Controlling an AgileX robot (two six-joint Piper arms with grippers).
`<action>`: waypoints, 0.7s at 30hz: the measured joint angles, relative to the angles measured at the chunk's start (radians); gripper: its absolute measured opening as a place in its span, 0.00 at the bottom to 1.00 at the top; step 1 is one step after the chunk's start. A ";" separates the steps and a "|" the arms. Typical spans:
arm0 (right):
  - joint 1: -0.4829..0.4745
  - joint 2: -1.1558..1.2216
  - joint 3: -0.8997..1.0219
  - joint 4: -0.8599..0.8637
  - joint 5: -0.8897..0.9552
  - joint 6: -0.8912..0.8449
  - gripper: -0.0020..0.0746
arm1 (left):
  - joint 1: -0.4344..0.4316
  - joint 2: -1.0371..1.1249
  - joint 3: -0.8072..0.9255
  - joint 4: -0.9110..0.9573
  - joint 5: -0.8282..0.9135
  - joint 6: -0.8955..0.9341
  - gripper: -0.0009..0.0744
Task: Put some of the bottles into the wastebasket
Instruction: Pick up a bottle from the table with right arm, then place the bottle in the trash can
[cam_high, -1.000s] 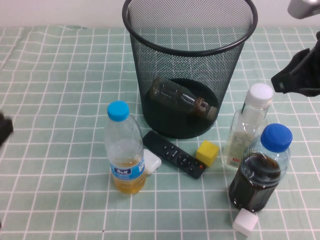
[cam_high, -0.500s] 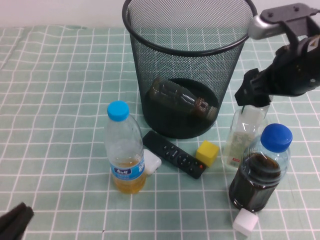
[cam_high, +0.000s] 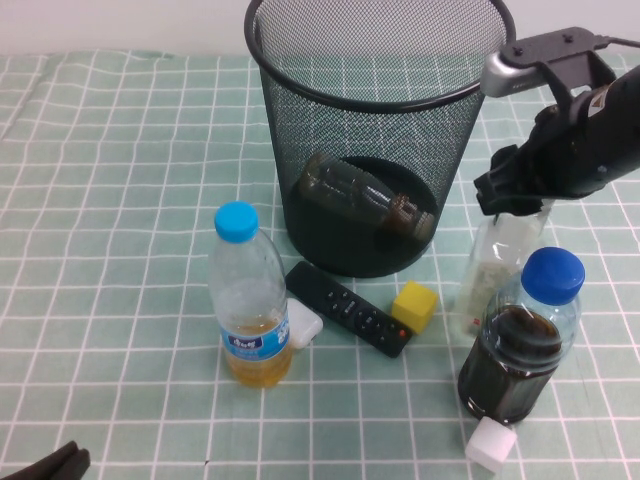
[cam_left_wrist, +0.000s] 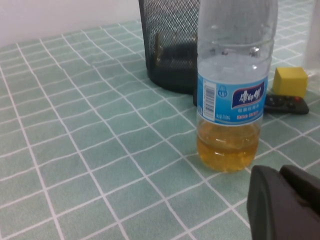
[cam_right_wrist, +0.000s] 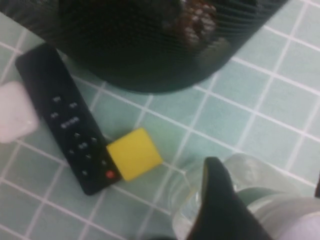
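The wastebasket stands at the back centre. The small clear bottle with the brown neck band lies inside it on the base. The taller clear bottle stands upright to the right of the bin. My right gripper is closed on this bottle's top, hiding the white cap. In the right wrist view the gripper has one jaw on each side of the bottle's top. My left gripper is shut and empty, low at the front left corner; it also shows in the left wrist view.
A blue-capped bottle of yellow liquid stands front left of the bin. A blue-capped bottle of dark liquid stands right in front of the taller bottle. A black remote, a yellow cube and two white blocks lie around.
My right gripper has come in from the right edge and lowered over the taller bottle's cap. My left gripper has moved down to the front left corner.
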 joint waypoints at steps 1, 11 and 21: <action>0.000 0.000 -0.010 -0.017 0.017 0.011 0.46 | 0.000 0.000 0.000 0.000 0.004 0.000 0.01; 0.000 -0.020 -0.458 -0.423 0.324 0.229 0.46 | 0.000 0.000 0.000 -0.001 0.008 0.000 0.01; 0.039 0.069 -1.159 -0.179 0.356 0.134 0.46 | 0.000 0.000 0.000 -0.001 0.011 -0.001 0.01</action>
